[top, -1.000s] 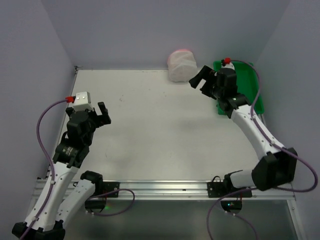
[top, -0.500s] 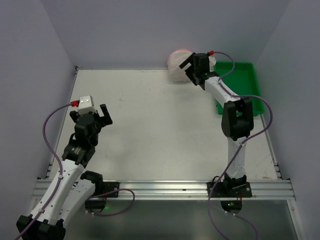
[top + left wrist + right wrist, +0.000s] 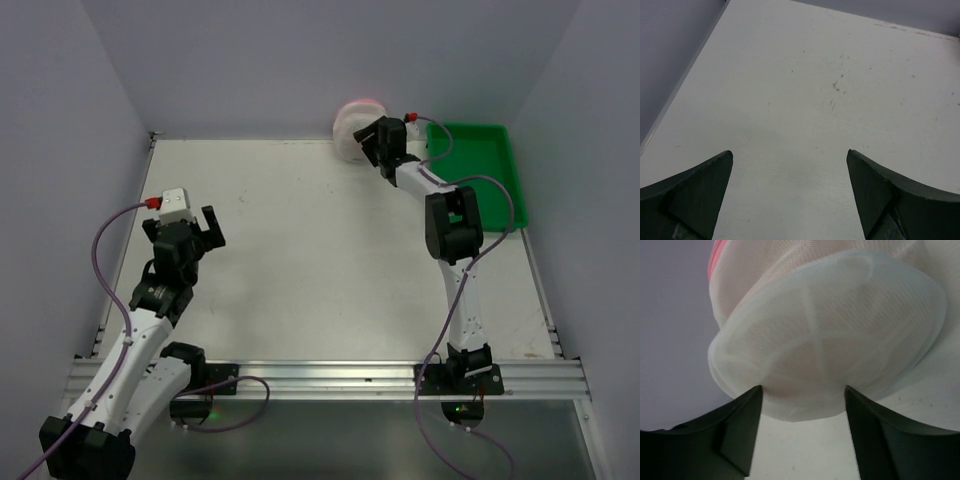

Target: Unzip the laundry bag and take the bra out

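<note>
The laundry bag (image 3: 352, 128), a round white mesh drum with a pink zip edge, lies at the back wall of the table. In the right wrist view the laundry bag (image 3: 830, 335) fills the frame, its flat round end facing me. My right gripper (image 3: 372, 141) is open, its fingertips (image 3: 752, 405) at the bag's lower rim, one on each side. The bra is hidden; only a faint pink tint shows through the mesh. My left gripper (image 3: 204, 228) is open and empty over bare table at the left; the left wrist view (image 3: 790, 155) shows the same.
A green tray (image 3: 480, 165) stands at the back right, just right of my right arm. The back wall is directly behind the bag. The left wall runs along the table's left edge (image 3: 680, 90).
My right arm has stretched out to the back left, bringing its open gripper from beside the green tray up against the bag. My left arm has barely shifted.
</note>
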You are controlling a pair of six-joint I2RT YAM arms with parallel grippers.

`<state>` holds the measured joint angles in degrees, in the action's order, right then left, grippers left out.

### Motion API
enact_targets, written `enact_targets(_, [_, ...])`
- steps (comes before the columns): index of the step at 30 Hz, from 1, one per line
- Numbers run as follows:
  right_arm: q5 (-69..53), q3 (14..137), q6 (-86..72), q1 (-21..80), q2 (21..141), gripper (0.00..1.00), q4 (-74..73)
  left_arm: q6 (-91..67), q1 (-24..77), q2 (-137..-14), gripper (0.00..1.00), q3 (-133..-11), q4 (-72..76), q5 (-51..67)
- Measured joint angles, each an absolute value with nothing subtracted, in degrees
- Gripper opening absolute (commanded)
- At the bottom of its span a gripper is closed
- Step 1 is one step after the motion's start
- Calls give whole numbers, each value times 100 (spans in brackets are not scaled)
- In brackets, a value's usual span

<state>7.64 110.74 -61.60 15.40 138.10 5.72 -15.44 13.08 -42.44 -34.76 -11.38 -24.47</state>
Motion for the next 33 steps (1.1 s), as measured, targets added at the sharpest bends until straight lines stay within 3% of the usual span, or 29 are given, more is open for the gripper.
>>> enact_targets(3, [683,11061,-6337,1496,13928,34,718,-1544,1306,-4309,100,-3476,-1142,-2416])
enact_targets(5, [620,10993,-6434,1468,13935,24,825,-1544,1299,-4338,100,-3476,-1144,-2394])
enact_targets(6, [591,10923,-6464,1457,13920,14,939,-1544,1295,-4346,100,-3476,-1142,-2381])
enact_targets(9, [499,10656,-6482,1435,13823,8,1129,-1544,1278,-4370,100,-3476,-1146,-2355])
enact_targets(12, [436,10416,-6462,1420,13692,33,1278,-1546,1275,-4388,100,-3476,-1160,-2294])
enact_targets(13, [377,10302,-6434,1417,13620,49,1343,-1546,1275,-4388,100,-3476,-1162,-2276])
enact_targets(16, [309,9907,-6403,1420,13301,73,1490,-1546,1275,-4388,100,-3476,-1162,-2263])
enact_targets(20, [307,9751,-6366,1417,12997,85,1599,-1546,1275,-4388,100,-3476,-1160,-2248])
enact_targets(25, [333,10025,-6329,1406,12943,92,1625,-1546,1256,-4399,100,-3476,-1162,-2246])
enact_targets(33, [473,11168,-6233,1291,13581,97,1608,-1546,1227,-4491,100,-3476,-1160,-2246])
